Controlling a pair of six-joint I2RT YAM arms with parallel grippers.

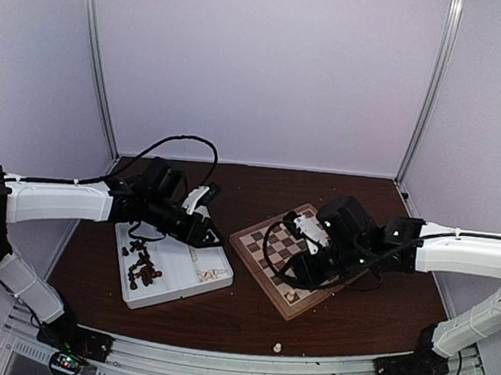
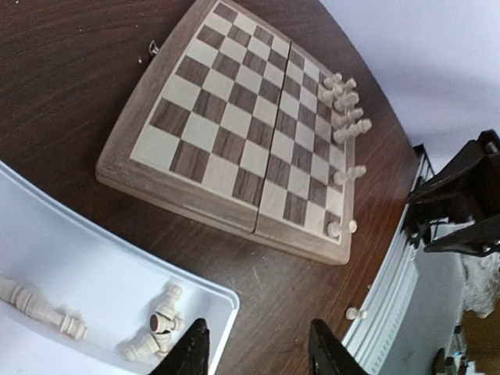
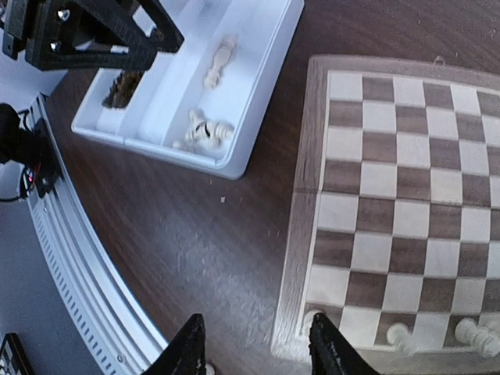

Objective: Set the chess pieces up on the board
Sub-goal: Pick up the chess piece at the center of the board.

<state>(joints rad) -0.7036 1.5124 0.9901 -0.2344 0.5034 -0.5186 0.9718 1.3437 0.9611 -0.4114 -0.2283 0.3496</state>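
Observation:
The board (image 1: 274, 239) lies right of centre, turned diagonally. Several cream chess pieces (image 2: 344, 105) stand along one edge of the board (image 2: 226, 117), and a few show at the near edge (image 3: 398, 334) in the right wrist view. More cream pieces (image 2: 156, 328) lie loose in the white tray (image 2: 94, 266), with dark pieces (image 1: 143, 266) in its other compartment. My left gripper (image 2: 258, 351) hangs open and empty over the tray's corner and the bare table. My right gripper (image 3: 258, 351) is open and empty above the table beside the board's corner (image 3: 301, 234).
One cream piece (image 1: 278, 347) lies alone on the dark table near the front rail (image 1: 244, 362); it also shows in the left wrist view (image 2: 355, 314). The tray (image 1: 177, 278) sits left of the board, with a strip of table between them.

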